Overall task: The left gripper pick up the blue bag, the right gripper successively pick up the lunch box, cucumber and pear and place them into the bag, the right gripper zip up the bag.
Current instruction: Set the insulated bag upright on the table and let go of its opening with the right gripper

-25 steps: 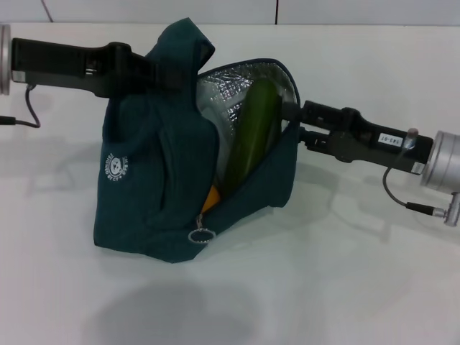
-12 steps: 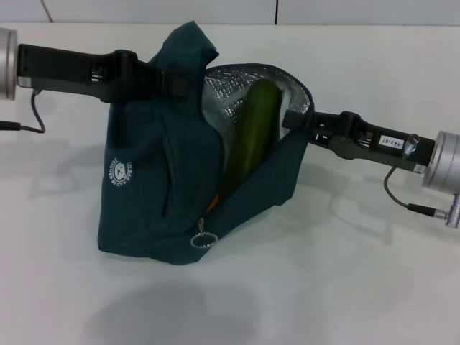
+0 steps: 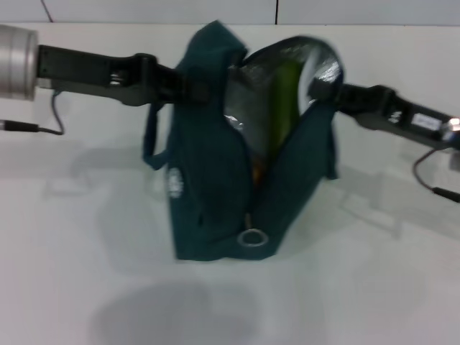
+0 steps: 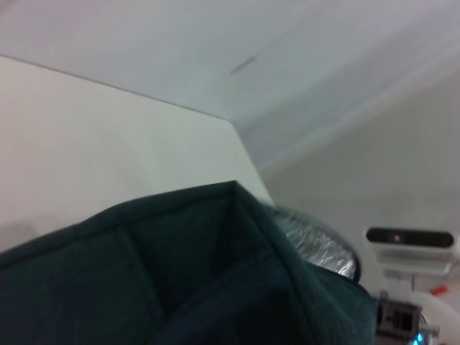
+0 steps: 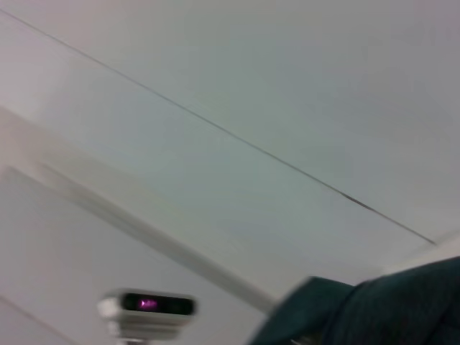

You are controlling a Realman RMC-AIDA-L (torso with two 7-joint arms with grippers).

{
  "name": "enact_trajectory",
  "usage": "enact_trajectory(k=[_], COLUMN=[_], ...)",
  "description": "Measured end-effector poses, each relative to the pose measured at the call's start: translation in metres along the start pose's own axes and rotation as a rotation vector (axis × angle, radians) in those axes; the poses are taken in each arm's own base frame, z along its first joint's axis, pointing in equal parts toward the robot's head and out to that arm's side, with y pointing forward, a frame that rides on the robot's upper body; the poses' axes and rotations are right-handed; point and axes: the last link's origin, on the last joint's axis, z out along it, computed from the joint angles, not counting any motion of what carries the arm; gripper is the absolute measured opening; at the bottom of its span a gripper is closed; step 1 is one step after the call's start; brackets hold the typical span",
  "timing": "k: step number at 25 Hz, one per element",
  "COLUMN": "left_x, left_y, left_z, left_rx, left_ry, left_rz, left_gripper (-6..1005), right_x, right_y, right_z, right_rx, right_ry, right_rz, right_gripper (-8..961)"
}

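Teal blue bag (image 3: 215, 194) gapes open between left pincer (image 3: 188, 88) and right pincer (image 3: 321, 90).

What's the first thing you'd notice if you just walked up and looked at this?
The big blue bag standing in the middle of the white table, its top gaping open to show shiny silver lining. A green cucumber stands up inside it. The left tool is at the bag's left top edge and the right tool at its right top edge, one on each side.
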Motion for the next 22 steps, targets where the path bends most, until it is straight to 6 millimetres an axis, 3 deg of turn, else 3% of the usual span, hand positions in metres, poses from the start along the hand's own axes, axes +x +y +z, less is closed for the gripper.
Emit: enact_trajectory(k=[6, 12, 22], left_x=[0.006, 0.001, -0.002], left_y=[0.016, 0.008, -0.003], left_z=[0.035, 0.068, 0.075], left_rx=[-0.076, -0.092, -0.051], left_ry=[-0.044, -0.072, -0.056], left_rz=[0.031, -0.002, -0.018], left_gripper=[43, 43, 44], right_x=[-0.011, -0.010, -0.013], right_y=[0.018, 0.015, 0.012], right_z=[-0.044, -0.078, -0.079], right_rx=[-0.028, 0.017, 0.040], right_ry=[-0.027, -0.054, -0.049], right_rz=[-0.108, -0.089, -0.101], right_gripper=[55, 31, 52])
